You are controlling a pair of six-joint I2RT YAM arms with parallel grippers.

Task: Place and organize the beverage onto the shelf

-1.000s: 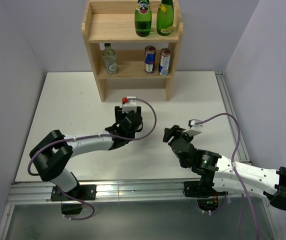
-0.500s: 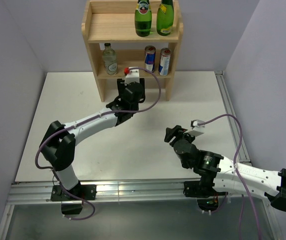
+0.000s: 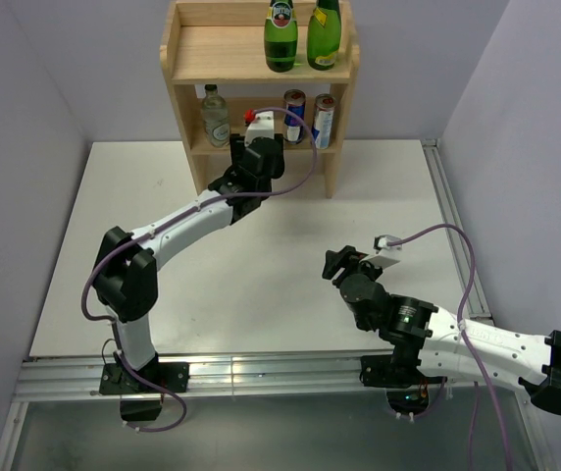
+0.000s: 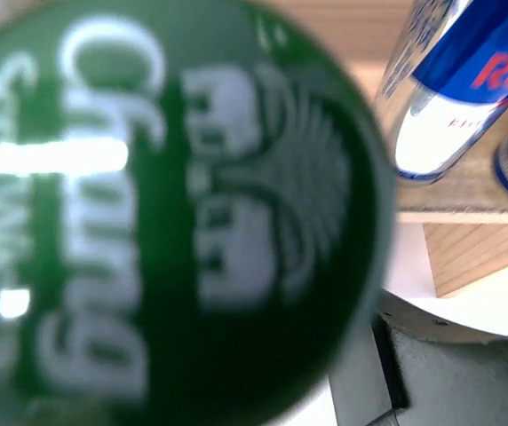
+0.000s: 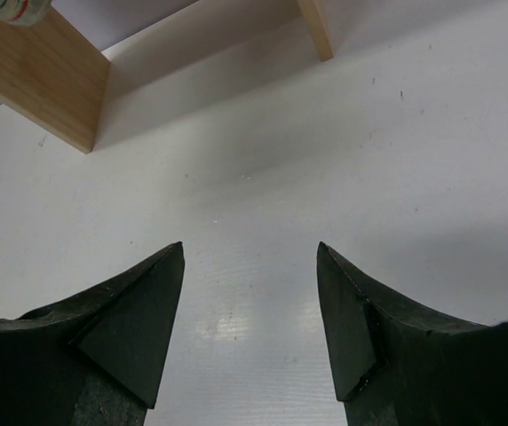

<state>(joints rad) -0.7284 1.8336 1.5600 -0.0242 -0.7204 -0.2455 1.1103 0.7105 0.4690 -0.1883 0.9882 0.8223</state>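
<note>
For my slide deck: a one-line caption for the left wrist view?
Left wrist: green drink held in the jaws fills the frame; blue-and-silver cans stand on the wooden shelf behind.

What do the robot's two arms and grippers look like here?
White link shells, black joints throughout. Left gripper wears a white block with a red tip; right gripper has black wedge-shaped fingers. A lilac cable loops along each arm.

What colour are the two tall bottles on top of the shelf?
Green, both bottles; the top external view shows them best.
</note>
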